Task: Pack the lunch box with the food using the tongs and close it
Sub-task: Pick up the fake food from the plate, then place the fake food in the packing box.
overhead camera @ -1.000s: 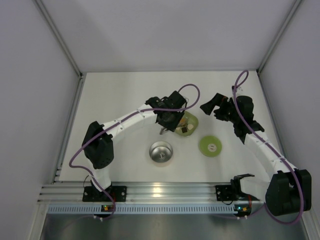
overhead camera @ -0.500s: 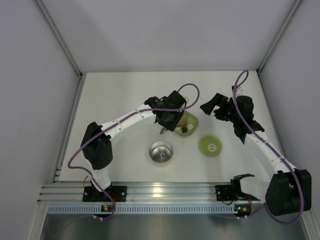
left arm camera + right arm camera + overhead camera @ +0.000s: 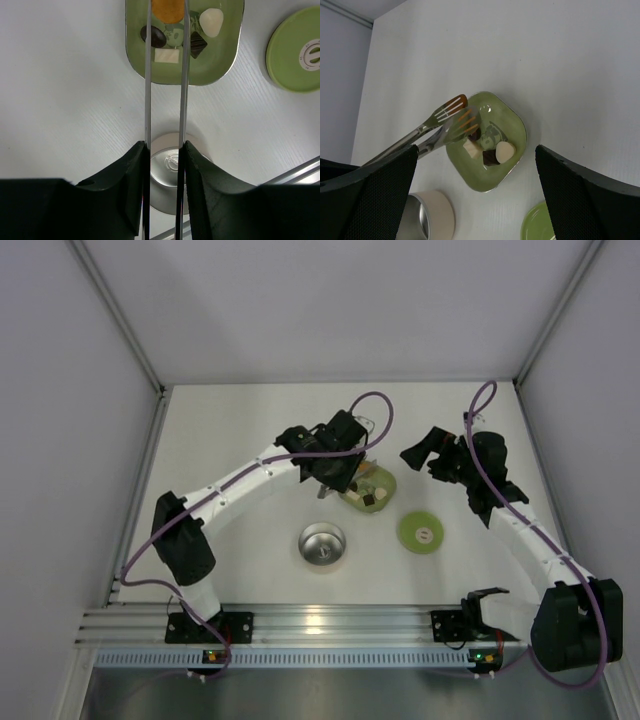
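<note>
My left gripper (image 3: 164, 145) (image 3: 335, 472) is shut on the long silver tongs (image 3: 148, 80) (image 3: 427, 127). An orange piece of food (image 3: 168, 10) (image 3: 460, 102) is pinched between their slotted tips, at the edge of the pale green dish (image 3: 220, 65) (image 3: 385, 483) (image 3: 512, 125). In the dish lie two dark pieces (image 3: 198, 44) and two whitish pieces (image 3: 211, 22) (image 3: 504, 150). The steel lunch box (image 3: 323, 545) (image 3: 172, 170) (image 3: 427, 215) stands open near the arms' bases. Its green lid (image 3: 422, 533) (image 3: 295, 50) lies flat to its right. My right gripper (image 3: 425, 452) (image 3: 476, 150) hangs open to the right of the dish, holding nothing.
White walls close off the table at the left, back and right. An aluminium rail (image 3: 330, 625) runs along the near edge, also visible in the left wrist view (image 3: 295, 172).
The left arm has stretched out and carried the tongs slightly toward the back of the table, uncovering more of the dish. The left gripper squeezed the tongs a little tighter. The right arm stayed still.
</note>
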Motion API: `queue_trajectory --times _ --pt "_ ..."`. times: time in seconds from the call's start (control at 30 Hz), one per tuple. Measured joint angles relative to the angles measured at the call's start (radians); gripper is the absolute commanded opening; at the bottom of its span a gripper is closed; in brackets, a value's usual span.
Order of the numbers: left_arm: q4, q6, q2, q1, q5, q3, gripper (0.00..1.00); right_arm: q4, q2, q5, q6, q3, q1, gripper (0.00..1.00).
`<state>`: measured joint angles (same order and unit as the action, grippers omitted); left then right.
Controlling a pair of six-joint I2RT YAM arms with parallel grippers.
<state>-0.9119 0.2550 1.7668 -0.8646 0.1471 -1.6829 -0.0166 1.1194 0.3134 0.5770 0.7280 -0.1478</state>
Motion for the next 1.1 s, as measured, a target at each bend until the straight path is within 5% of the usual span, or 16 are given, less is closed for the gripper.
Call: queue_trajectory --times 1.1 --pt "-0.314 0.063 -0.724 -0.001 -0.211 0.405 0.37 0.0 0.0 -0.014 0.012 0.0 0.0 0.99"
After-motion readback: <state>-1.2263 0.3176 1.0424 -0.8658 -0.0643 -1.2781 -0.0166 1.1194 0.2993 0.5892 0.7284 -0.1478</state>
